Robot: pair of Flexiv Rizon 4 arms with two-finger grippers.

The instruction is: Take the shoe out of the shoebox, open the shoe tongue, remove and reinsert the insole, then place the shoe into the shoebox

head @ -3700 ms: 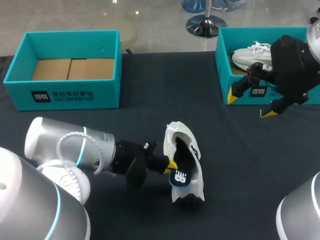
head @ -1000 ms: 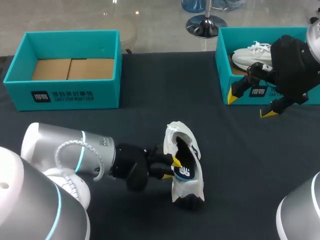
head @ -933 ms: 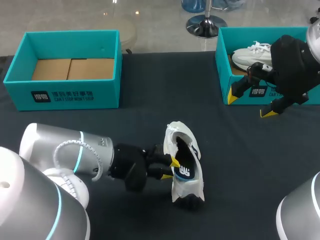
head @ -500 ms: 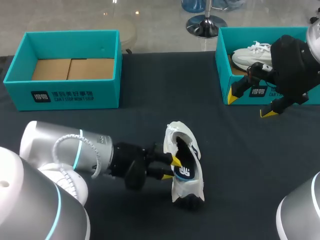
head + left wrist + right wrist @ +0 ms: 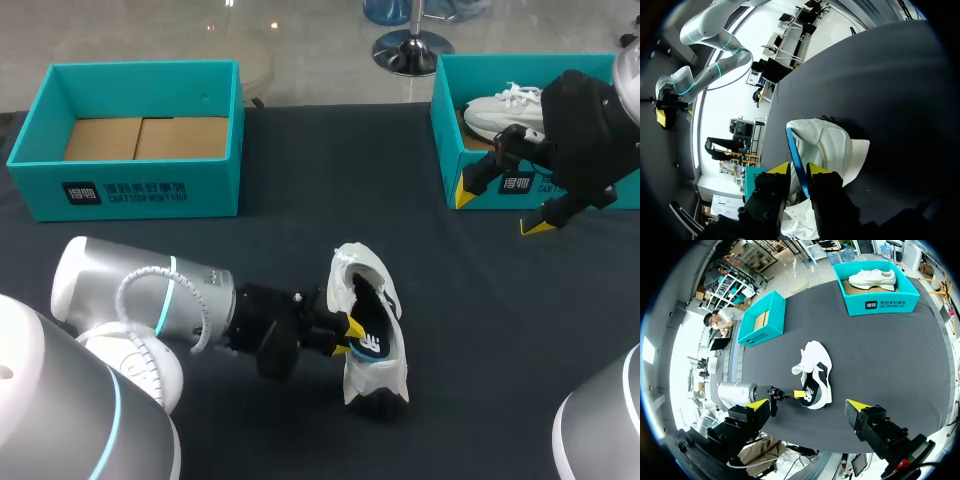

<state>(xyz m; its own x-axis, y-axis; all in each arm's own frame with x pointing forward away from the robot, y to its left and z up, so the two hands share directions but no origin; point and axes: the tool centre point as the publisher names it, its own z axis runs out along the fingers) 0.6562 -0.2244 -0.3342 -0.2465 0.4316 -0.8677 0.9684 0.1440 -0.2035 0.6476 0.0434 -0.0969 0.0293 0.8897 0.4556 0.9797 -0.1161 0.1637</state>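
Shoe (image 5: 393, 340) down on the counter (image 5: 300, 170), mid-front, white, mouth turned toward the L arm. L hand (image 5: 348, 335) is right at that mouth, its 2 yellow tips apart on either side of the insole (image 5: 366, 345), which is dark w/ a white logo and a blue edge. L wrist cam backs it up: the insole's blue rim (image 5: 793, 150) runs up from between the fingers (image 5: 781, 169), 1 tip each side w/ a gap left, so that hand isn't clamped on it. Far end of the insole goes into the shoe; how deep, can't tell.

R hand (image 5: 500, 210) hangs well apart from all this, just in front of the far-R shoebox (image 5: 447, 130), fingers spread wide w/ nothing between them. 2nd shoe (image 5: 500, 108), also white, laces up, lies inside that box. Far-L shoebox (image 5: 150, 190) sits at the counter's back corner, brown cardboard floor showing.
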